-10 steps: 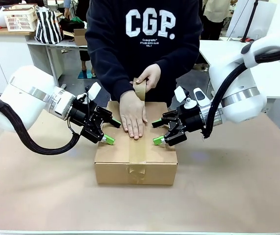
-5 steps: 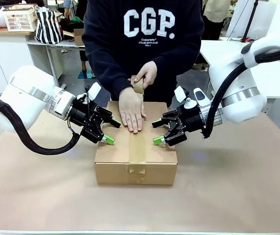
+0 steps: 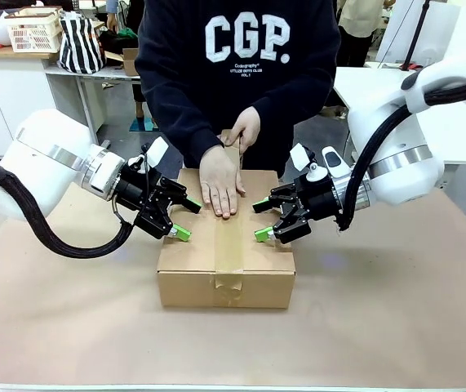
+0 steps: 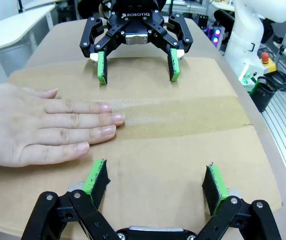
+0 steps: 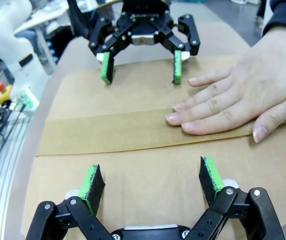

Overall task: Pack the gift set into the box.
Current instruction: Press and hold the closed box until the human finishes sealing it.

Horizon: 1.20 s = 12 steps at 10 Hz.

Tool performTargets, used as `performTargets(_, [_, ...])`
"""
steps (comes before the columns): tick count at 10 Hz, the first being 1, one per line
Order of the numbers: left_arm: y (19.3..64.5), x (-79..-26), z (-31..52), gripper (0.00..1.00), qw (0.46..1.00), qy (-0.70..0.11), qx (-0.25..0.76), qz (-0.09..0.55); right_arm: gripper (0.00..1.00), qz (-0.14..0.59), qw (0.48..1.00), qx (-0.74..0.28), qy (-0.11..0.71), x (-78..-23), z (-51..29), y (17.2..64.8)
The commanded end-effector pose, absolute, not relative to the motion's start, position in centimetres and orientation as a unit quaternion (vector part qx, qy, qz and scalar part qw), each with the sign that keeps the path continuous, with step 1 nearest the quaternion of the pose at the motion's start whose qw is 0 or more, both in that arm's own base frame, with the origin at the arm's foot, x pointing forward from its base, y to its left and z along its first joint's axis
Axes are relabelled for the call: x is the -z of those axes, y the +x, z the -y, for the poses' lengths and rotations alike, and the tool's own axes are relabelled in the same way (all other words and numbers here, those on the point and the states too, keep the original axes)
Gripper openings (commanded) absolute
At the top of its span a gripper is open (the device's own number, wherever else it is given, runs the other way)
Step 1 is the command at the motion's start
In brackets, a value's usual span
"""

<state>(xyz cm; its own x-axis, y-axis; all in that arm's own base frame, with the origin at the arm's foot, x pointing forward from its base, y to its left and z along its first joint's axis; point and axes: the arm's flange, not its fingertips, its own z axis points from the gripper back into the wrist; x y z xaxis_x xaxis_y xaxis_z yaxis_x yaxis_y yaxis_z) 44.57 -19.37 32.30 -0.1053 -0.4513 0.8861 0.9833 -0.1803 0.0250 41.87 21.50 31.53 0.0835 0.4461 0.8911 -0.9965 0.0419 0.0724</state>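
- The box sits at the table's centre.
- Tape runs over its top from 12 to 6 o'clock.
- A hand lies flat on the tape's 12 o'clock end.
- The left gripper stands at the box's 9 o'clock edge, the right gripper at 3 o'clock, each with jaws spread.
- The person stands at 12 o'clock.

A brown-covered table carries the closed, taped box.
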Motion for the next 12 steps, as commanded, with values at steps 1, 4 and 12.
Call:
performTargets(1, [44.53, -32.17, 19.29, 1.00, 0.543, -0.398, 0.659, 0.336, 1.00, 0.358, 0.631, -0.568, 0.389, -31.27, -21.39, 41.69])
performTargets(4, [44.53, -32.17, 19.29, 1.00, 0.543, -0.398, 0.659, 0.336, 1.00, 0.358, 0.631, -0.568, 0.389, -31.27, -21.39, 41.69])
performTargets(12, [44.53, -32.17, 19.29, 1.00, 0.543, -0.398, 0.659, 0.336, 1.00, 0.358, 0.631, -0.568, 0.389, -31.27, -21.39, 41.69])
